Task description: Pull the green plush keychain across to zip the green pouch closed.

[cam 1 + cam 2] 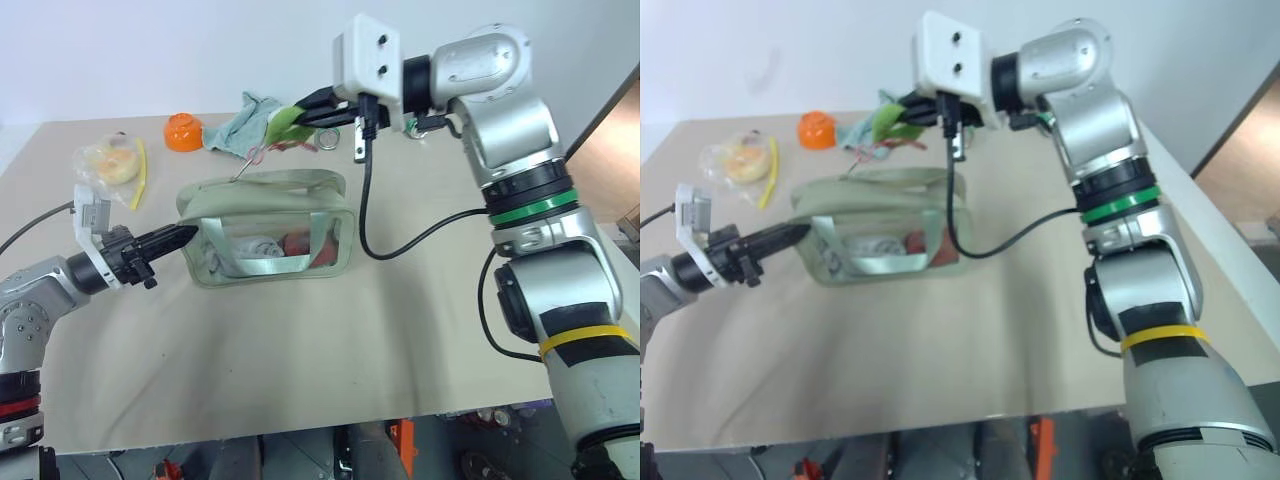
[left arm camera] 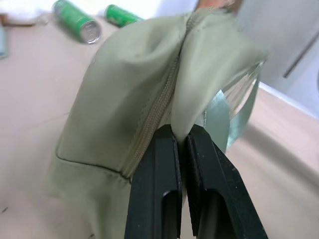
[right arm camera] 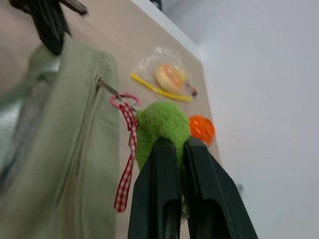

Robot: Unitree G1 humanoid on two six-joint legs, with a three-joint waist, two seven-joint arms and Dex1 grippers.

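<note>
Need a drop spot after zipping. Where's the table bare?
Bare: the table's near half in front of the green pouch. Crowded: the far edge, with bagged food, orange bowl and teal cloth.

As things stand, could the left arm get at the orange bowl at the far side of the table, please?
Probably not freely: the left gripper is shut on the green pouch, pinching its fabric at the end. The orange bowl sits beyond the pouch with bare table between, but reaching it would mean letting go first.
</note>
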